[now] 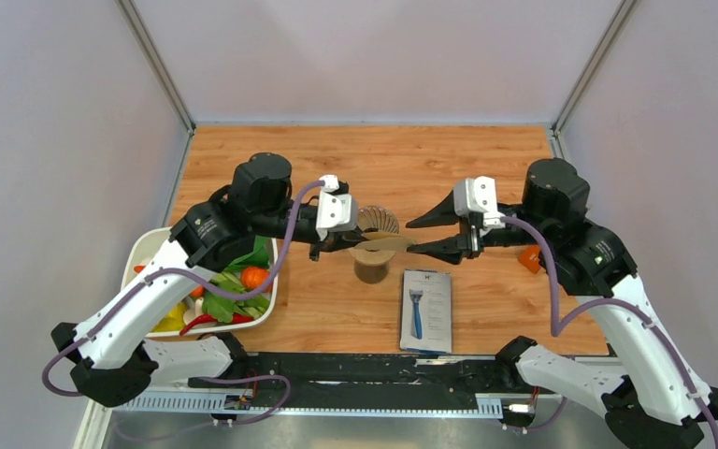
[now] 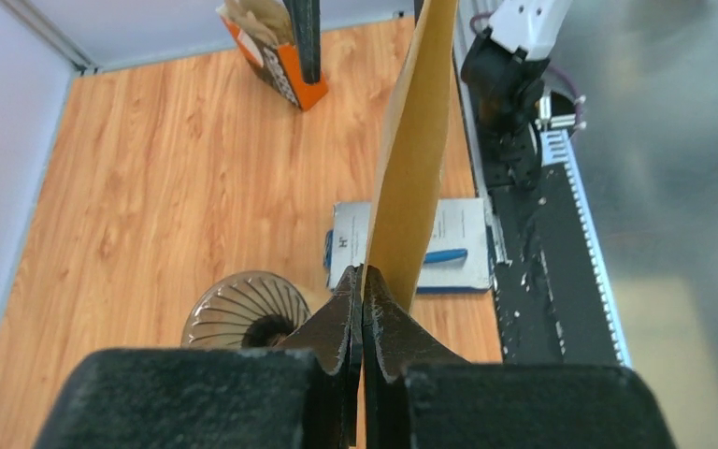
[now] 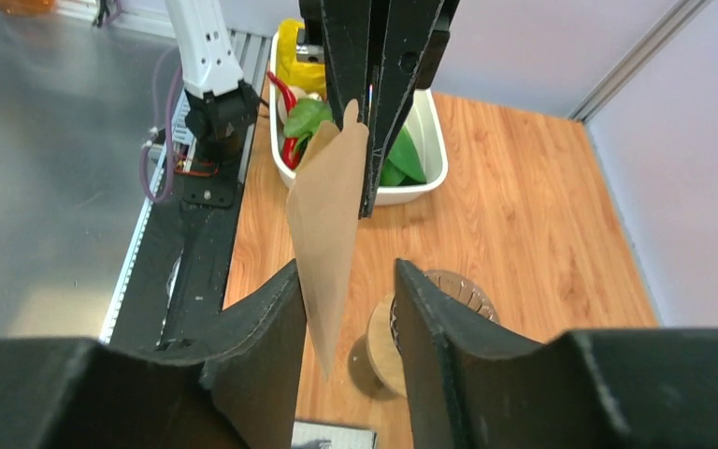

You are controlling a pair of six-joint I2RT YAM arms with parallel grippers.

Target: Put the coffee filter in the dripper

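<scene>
The left claw (image 2: 363, 281) pinches one end of the flat coffee filter (image 2: 416, 168), held above the dripper (image 2: 238, 309) on the tabletop (image 2: 150, 187). The right claw (image 3: 345, 271) stands spread, the filter's other end between its fingers.

Robot lab test cell. Left arm (image 1: 140, 309) and right arm (image 1: 636, 327) are bolted to a black rail (image 1: 365, 369) at a wood-topped table (image 1: 383, 150). Plain pale panels (image 1: 374, 56) on aluminium posts (image 1: 156, 61) enclose it. Props include a tub (image 1: 147, 239) of vegetables and a razor pack (image 1: 427, 309).
</scene>
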